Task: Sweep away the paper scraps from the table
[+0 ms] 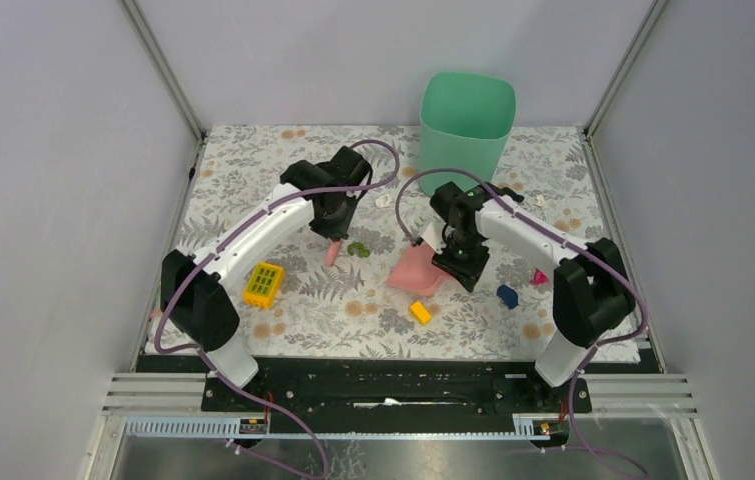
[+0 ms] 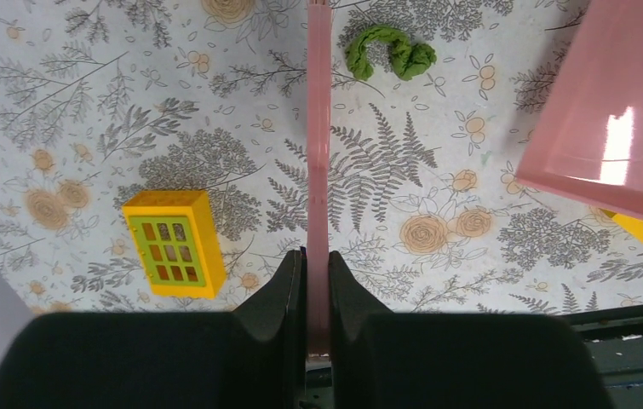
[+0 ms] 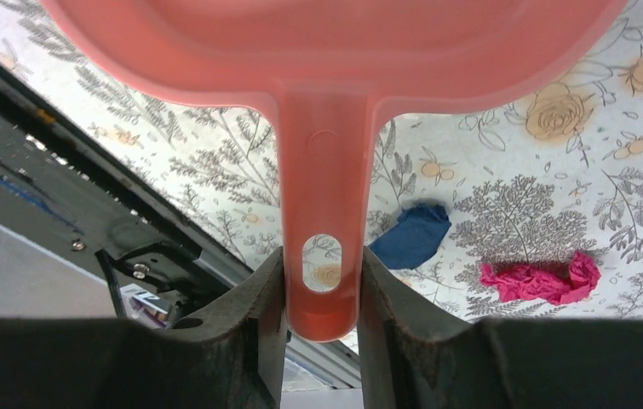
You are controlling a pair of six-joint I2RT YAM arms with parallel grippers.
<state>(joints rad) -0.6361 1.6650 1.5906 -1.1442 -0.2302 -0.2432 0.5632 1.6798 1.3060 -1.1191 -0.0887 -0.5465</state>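
Two tiny white paper scraps lie at the far side of the table (image 1: 253, 160): one (image 1: 385, 200) beside the left arm's cable, one (image 1: 540, 201) at the far right. None shows in either wrist view. My left gripper (image 1: 336, 228) is shut on a thin pink sweeper blade (image 1: 331, 253), seen edge-on in the left wrist view (image 2: 318, 153) between the fingers (image 2: 318, 273). My right gripper (image 1: 463, 265) is shut on the handle (image 3: 322, 213) of a pink dustpan (image 1: 415, 270), which is held above the table at centre.
A green bin (image 1: 466, 125) stands at the back. A yellow window brick (image 1: 264, 284), a green crumpled piece (image 1: 358, 249), a small yellow brick (image 1: 420, 312), a blue piece (image 1: 506, 295) and a magenta piece (image 1: 540, 277) lie about. A black rail (image 1: 393, 385) runs along the front.
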